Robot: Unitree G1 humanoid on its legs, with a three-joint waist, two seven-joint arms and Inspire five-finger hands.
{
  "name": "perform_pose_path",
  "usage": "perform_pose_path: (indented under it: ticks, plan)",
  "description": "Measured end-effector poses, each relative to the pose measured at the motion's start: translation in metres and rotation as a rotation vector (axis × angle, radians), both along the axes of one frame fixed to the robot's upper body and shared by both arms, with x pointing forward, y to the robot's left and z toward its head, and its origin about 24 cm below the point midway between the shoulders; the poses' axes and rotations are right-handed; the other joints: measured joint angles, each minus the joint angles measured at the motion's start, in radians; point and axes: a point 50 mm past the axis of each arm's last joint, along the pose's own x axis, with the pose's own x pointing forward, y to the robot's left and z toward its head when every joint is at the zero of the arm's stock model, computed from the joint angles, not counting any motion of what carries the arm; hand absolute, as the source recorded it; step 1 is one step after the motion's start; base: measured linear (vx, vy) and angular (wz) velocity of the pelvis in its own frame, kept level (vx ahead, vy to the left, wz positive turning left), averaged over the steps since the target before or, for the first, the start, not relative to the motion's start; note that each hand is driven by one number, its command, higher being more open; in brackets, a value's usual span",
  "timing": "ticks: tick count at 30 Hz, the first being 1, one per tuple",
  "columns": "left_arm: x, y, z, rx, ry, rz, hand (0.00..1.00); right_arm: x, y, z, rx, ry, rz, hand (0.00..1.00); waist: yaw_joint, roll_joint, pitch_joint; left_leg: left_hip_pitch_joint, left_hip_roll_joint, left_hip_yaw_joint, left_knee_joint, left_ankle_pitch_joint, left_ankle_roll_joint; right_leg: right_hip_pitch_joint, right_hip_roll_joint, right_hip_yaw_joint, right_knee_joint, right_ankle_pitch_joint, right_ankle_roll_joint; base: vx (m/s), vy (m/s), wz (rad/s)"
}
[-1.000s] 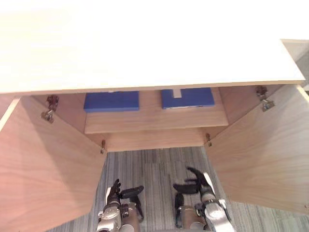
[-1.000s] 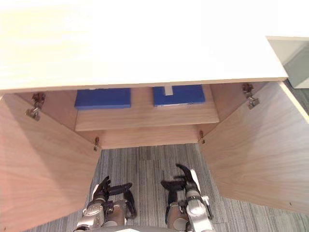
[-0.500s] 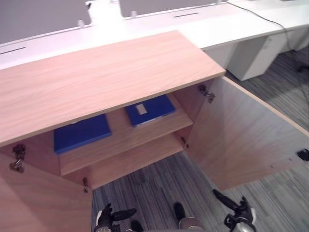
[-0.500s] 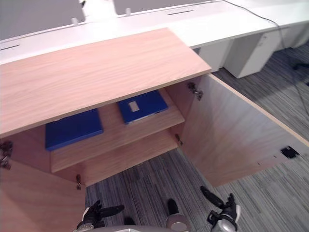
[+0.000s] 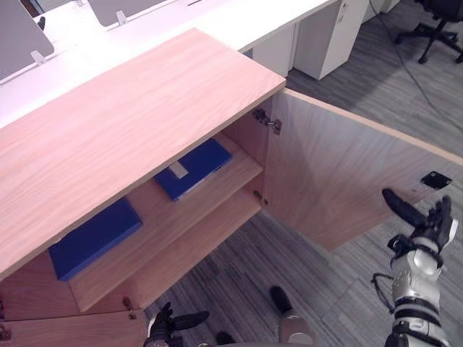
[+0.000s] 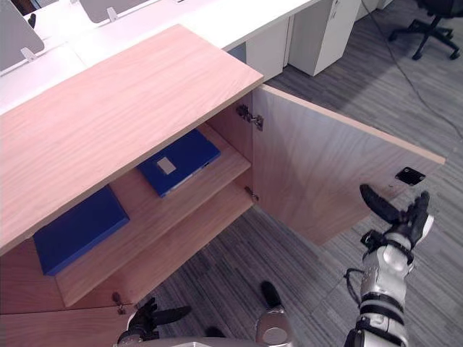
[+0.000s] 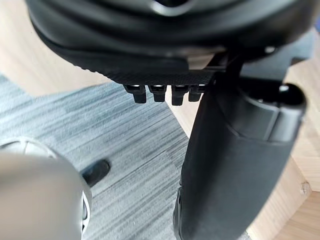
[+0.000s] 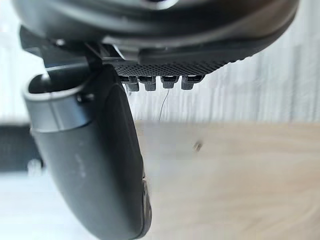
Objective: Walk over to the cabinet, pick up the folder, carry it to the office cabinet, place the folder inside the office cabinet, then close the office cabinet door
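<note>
The wooden office cabinet (image 5: 130, 123) stands with its doors open. Two blue folders lie flat on its upper shelf: one with a white label (image 5: 194, 168) towards the right, a plain one (image 5: 94, 238) towards the left. My right hand (image 5: 423, 224) is raised with straight fingers and holds nothing, just off the outer edge of the right door (image 5: 340, 173). The door's wood (image 8: 225, 175) shows past that hand's thumb (image 8: 95, 160) in the right wrist view. My left hand (image 5: 170, 323) hangs low before the cabinet, relaxed and empty, above the carpet.
The left door (image 5: 72, 336) juts out at the lower left. White desks (image 5: 217, 18) and a white pedestal (image 5: 329, 36) stand behind the cabinet. An office chair (image 5: 441, 22) is at the far right. Striped grey carpet (image 5: 239, 267) lies before the cabinet.
The camera has swung to the right, so the whole picture shifted. My right hand has risen beside the right door's outer edge. Both folders lie where they were.
</note>
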Motion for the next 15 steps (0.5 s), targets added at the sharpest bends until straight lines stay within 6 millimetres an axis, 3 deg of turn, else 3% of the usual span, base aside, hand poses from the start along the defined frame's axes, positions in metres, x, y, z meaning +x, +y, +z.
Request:
perform_pose_path:
  ticks: [5, 10, 13, 15]
  plan:
    - [0.002, -0.01, -0.001, -0.015, -0.003, -0.052, 1.0, 0.003, -0.007, 0.009, -0.038, 0.002, 0.012, 1.0, -0.008, 0.023, 0.021, -0.026, 0.0, -0.027, 0.004, 0.0, 0.0, -0.004, -0.009, -0.035, -0.016, 0.004, 0.005, -0.01, -0.064, 0.15]
    - [0.002, -0.017, -0.001, -0.027, -0.005, -0.065, 1.0, -0.003, 0.001, 0.01, -0.062, -0.017, 0.024, 1.0, -0.014, 0.029, 0.028, -0.044, 0.003, -0.055, 0.013, 0.0, 0.0, -0.017, -0.009, -0.05, -0.016, 0.008, 0.011, -0.02, -0.068, 0.04]
    - [0.002, -0.02, -0.002, -0.021, 0.003, -0.084, 1.0, -0.021, 0.029, 0.003, -0.047, -0.078, 0.038, 1.0, -0.026, 0.03, 0.041, -0.048, 0.011, -0.061, 0.017, 0.001, 0.001, -0.017, -0.005, -0.05, -0.019, 0.011, 0.015, -0.03, -0.077, 0.0]
    - [0.003, -0.026, -0.002, -0.028, 0.008, -0.097, 1.0, -0.043, 0.062, -0.007, -0.018, -0.106, 0.059, 1.0, -0.04, 0.028, 0.044, -0.051, 0.021, -0.062, 0.018, 0.003, 0.001, -0.017, -0.004, -0.05, -0.024, 0.015, 0.015, -0.03, -0.078, -0.01]
